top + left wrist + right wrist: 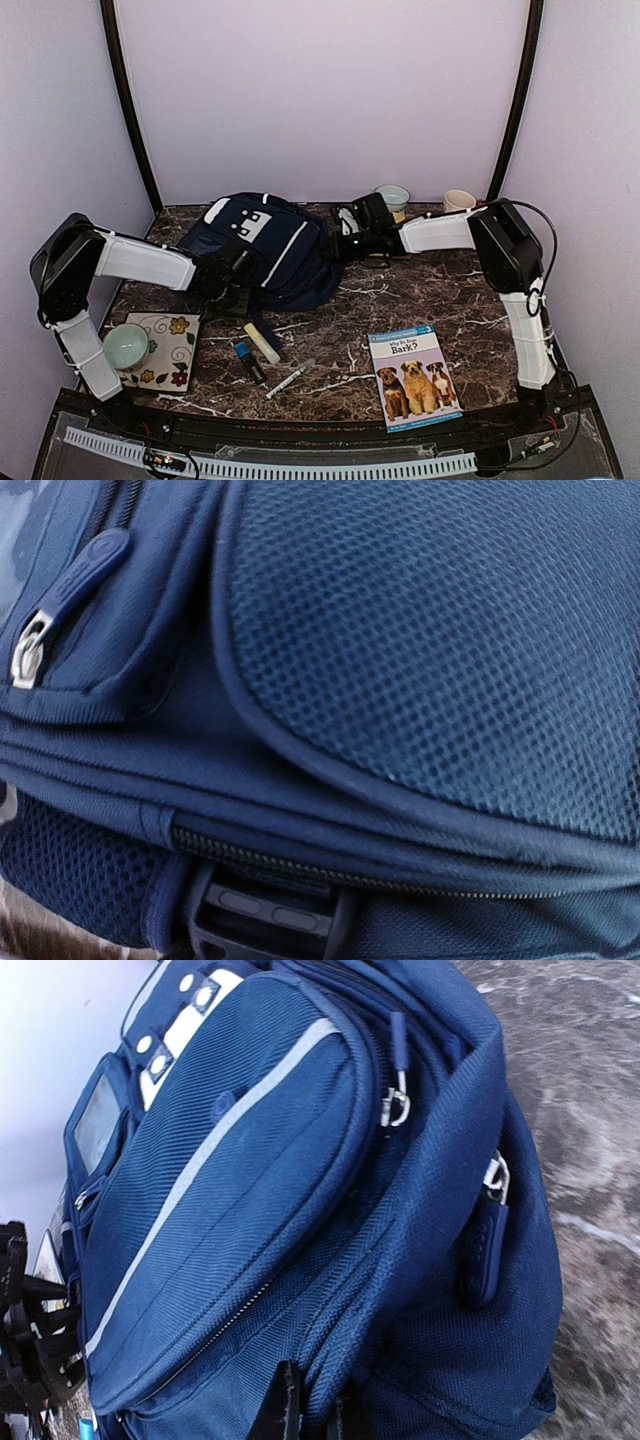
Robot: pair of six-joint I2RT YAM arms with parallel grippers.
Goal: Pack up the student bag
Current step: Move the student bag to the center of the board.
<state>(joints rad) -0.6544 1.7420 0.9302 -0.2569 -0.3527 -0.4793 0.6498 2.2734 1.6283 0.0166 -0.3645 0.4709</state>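
While it lies front-up, student bag runs diagonally, top pointing far-left. Right hand pinches its fabric; left hand: cannot tell.

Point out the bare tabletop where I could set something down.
The widest bare stretch of marble tabletop lies between the backpack, the right arm and the dog book. A smaller patch lies between the white marker and that book. Crowded: front left, with the floral tile, bowl and pens.

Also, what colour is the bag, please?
The bag is navy with white stripes; right wrist view.
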